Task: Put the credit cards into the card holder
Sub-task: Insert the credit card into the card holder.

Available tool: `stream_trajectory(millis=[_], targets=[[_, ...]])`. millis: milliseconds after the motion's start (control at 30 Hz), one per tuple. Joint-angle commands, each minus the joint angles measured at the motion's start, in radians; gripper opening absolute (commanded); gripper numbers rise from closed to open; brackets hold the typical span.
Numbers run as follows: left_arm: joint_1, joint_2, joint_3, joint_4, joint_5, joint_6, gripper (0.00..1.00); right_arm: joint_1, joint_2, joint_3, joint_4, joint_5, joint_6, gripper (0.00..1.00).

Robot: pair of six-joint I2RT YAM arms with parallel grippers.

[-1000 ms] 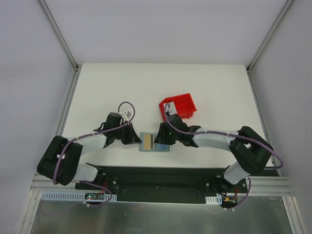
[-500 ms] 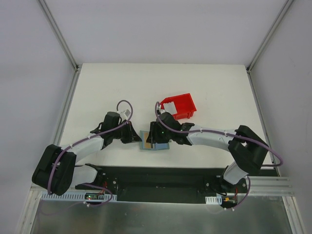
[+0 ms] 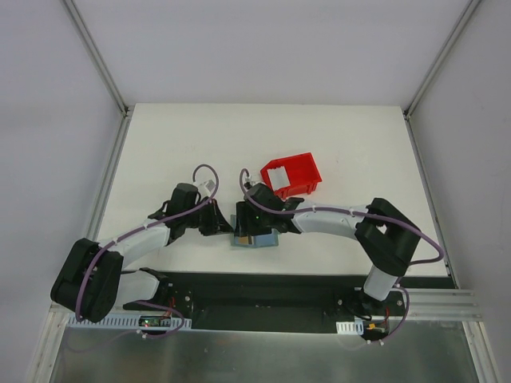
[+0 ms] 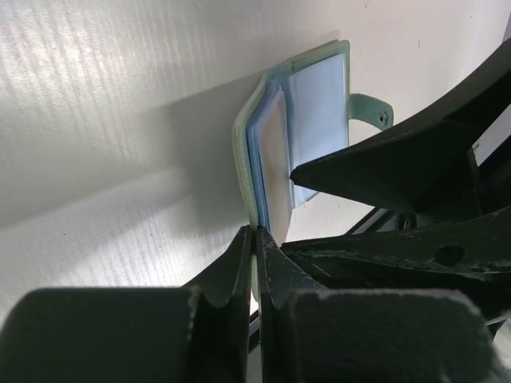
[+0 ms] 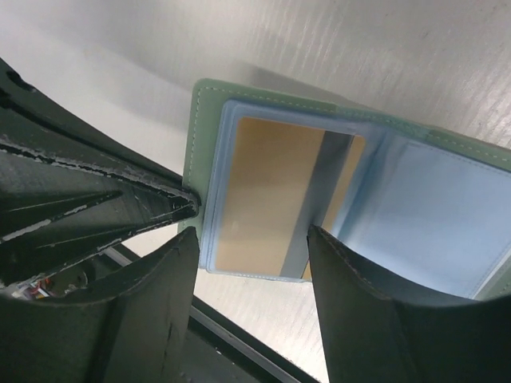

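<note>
The grey-green card holder (image 3: 263, 240) lies open near the table's front edge, pale blue sleeves up. My left gripper (image 4: 255, 231) is shut on the green edge of the card holder (image 4: 243, 159). In the right wrist view, an orange-gold credit card (image 5: 259, 191) with a grey stripe sits inside a clear sleeve of the card holder (image 5: 431, 207). My right gripper (image 5: 251, 249) hangs open just above that sleeve, one finger on each side, holding nothing. In the left wrist view a pale panel (image 4: 275, 163) shows in a sleeve; I cannot tell if it is a card.
A red plastic bin (image 3: 307, 172) stands just behind and to the right of the card holder, with something white inside. Both arms crowd together over the holder (image 3: 239, 219). A black rail runs along the table's front edge (image 3: 263, 281).
My right gripper has slid left over the card holder and its jaws have widened. The left gripper has stayed clamped on the holder's left edge.
</note>
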Motion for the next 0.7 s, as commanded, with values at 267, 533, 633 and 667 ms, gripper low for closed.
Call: stream_trajectory(millis=[267, 533, 633, 667], targets=[[-0.022, -0.036, 0.050, 0.004, 0.031, 0.005, 0.00, 0.027, 0.021, 0.072, -0.105, 0.077, -0.044, 0.56], [-0.022, -0.010, 0.036, 0.004, 0.018, 0.013, 0.00, 0.018, -0.030, 0.033, -0.093, 0.074, -0.053, 0.46], [-0.022, -0.005, 0.036, 0.004, 0.015, 0.016, 0.00, 0.016, -0.048, 0.010, -0.069, 0.068, -0.056, 0.46], [-0.022, -0.004, 0.036, 0.006, 0.013, 0.017, 0.00, 0.015, -0.053, 0.005, -0.069, 0.065, -0.056, 0.46]])
